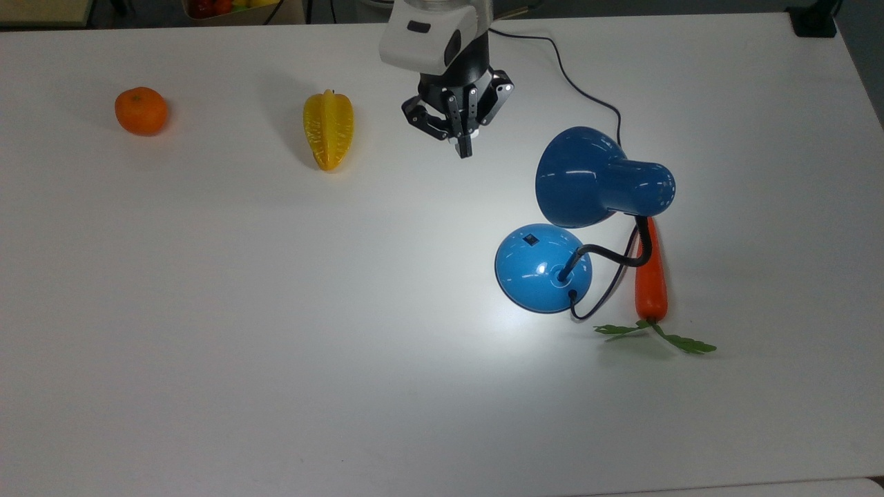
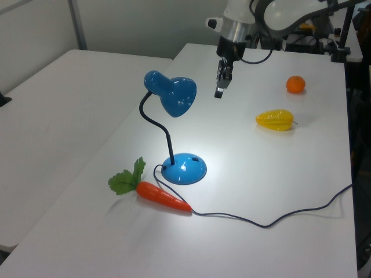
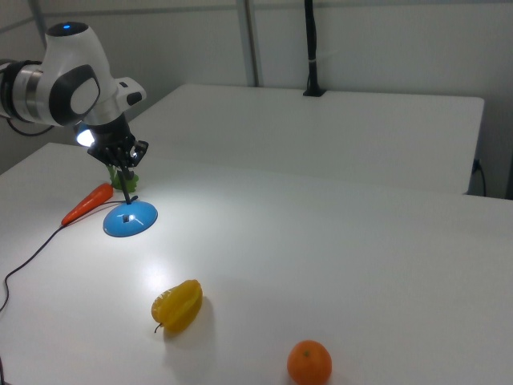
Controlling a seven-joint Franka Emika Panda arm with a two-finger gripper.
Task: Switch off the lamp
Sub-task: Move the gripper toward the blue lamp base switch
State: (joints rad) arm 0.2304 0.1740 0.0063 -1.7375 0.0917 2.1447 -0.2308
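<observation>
Lamp shade facing the top view's left, lit.

Glossy blue lamp (lit) stands upright on its domed base, shade angled down.

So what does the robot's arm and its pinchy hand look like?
The arm is smooth, rounded and glossy white with grey joints. One joint has a small blue light on top. The end effector is black, with metal linkages dotted with silver screws, tapering to thin dark fingers.
</observation>
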